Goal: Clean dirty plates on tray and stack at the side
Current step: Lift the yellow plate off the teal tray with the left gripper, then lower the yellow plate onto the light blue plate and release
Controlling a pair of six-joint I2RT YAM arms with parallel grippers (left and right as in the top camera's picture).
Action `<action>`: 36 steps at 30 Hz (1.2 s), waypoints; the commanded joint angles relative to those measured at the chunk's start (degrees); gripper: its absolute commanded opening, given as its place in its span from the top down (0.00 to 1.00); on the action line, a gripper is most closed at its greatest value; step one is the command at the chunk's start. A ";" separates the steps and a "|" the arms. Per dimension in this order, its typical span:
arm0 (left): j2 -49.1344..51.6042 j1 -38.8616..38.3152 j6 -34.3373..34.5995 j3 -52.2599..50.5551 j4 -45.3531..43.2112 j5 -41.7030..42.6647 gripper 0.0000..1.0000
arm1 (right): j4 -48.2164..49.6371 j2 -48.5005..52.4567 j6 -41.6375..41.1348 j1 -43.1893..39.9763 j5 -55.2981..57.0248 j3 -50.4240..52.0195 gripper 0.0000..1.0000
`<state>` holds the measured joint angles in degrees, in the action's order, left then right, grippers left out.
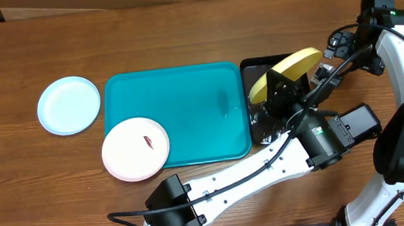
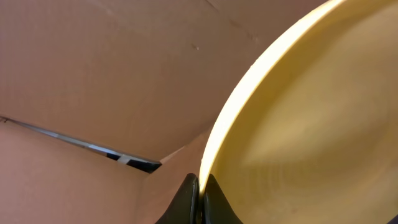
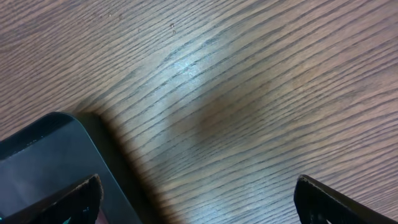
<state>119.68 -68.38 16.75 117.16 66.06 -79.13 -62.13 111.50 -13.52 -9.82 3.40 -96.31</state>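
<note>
My left gripper (image 1: 279,87) is shut on the rim of the yellow-green plate (image 1: 287,70) and holds it tilted on edge above the black tray. In the left wrist view the fingers (image 2: 200,194) pinch the plate's (image 2: 311,124) edge. The white plate (image 1: 135,148), with a reddish-brown smear, lies on the front left corner of the turquoise tray (image 1: 186,100) and overhangs its rim. The pale mint plate (image 1: 69,104) lies on the table left of the tray. My right gripper (image 1: 326,66) is open and empty (image 3: 196,186) just right of the yellow-green plate, over bare wood.
A glossy black tray (image 1: 262,126) sits against the turquoise tray's right side; its corner shows in the right wrist view (image 3: 37,155). My left arm stretches across the front of the table. A cardboard wall shows behind the plate in the left wrist view.
</note>
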 commanded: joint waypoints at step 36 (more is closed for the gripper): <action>-2.43 72.28 0.70 1.05 14.60 100.85 0.96 | 0.31 -0.48 -0.37 -0.37 0.39 -0.35 0.00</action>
<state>119.63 -2.46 19.94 117.16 79.18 16.64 -62.17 111.50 -13.47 -9.82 3.42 -96.31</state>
